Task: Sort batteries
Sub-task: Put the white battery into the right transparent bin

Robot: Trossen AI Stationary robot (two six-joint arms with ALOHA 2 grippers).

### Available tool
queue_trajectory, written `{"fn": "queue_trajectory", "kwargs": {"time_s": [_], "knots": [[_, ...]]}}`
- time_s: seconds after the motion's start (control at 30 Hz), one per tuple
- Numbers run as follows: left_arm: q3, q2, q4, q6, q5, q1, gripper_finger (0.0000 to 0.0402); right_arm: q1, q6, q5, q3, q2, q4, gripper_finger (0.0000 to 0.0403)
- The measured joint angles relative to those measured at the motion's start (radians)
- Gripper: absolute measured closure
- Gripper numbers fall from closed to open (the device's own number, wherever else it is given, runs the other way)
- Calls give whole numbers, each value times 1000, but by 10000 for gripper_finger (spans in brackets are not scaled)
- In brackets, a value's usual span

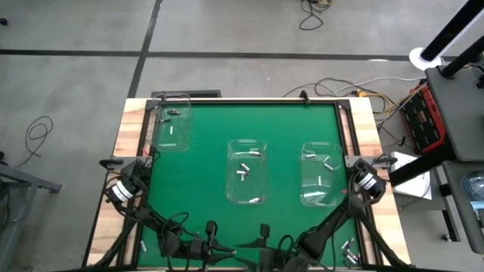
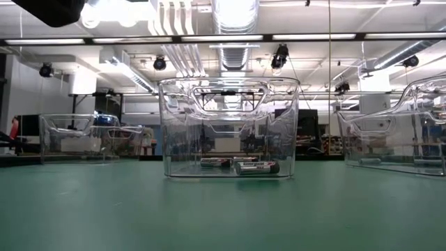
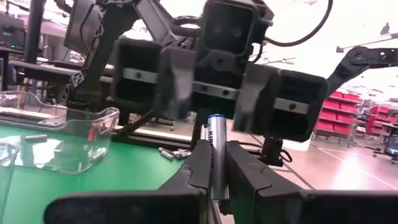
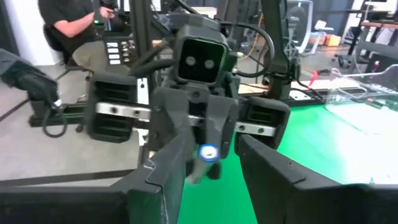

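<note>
Two grippers are meeting face to face near the table's front edge, likely for a handoff; left gripper (image 3: 214,165) is pinching a battery (image 3: 216,146) lengthwise, fingers narrow around it; right gripper (image 4: 208,163) is standing partly open around the same battery (image 4: 207,152), contact unclear; other batteries are lying in three clear bins (image 1: 248,172).

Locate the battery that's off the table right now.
The battery is clamped in the left gripper near the middle of the table's front edge; the right gripper faces it, open, fingers either side.
</note>
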Motion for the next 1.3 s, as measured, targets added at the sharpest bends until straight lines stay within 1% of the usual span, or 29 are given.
{"fn": "queue_trajectory", "kwargs": {"time_s": [0.27, 0.47, 0.63, 0.77, 0.8, 0.87, 0.97, 1.0, 1.07, 1.13, 1.2, 1.23, 1.3], "knots": [[2, 0, 12, 14, 9, 2, 391, -14, -4, -16, 0, 1, 1, 275], [7, -5, 13, 56, 9, 7, 391, -14, 18, -35, 0, 2, -3, 299], [19, -5, 11, 81, 7, 12, 391, -13, 7, -47, 0, 2, 0, 330], [19, -8, 6, 112, -11, 14, 391, -14, 0, -72, 0, 1, -7, 372], [19, -10, 4, 116, -27, 14, 390, -14, -7, -70, 0, -5, -21, 379], [13, -20, 3, 108, -46, 14, 382, -16, -3, -79, 0, -30, -83, 379], [-15, -67, -66, 11, -56, 18, 348, -17, 21, -90, 0, -86, -222, 380], [-27, -87, -112, -33, -67, 18, 333, -15, 32, -96, 0, -105, -280, 380], [-54, -139, -253, -138, -86, 16, 300, -12, 81, -99, 0, -145, -412, 381], [-87, -207, -467, -307, -87, 16, 269, -5, 173, -97, 0, -191, -584, 381], [-108, -285, -748, -539, -76, 16, 244, 0, 309, -68, -1, -241, -794, 381], [-109, -322, -915, -660, -58, 16, 235, 8, 395, -43, -4, -268, -920, 381], [-102, -389, -1245, -894, -14, 16, 221, 15, 620, -22, -13, -318, -1206, 380]]}}
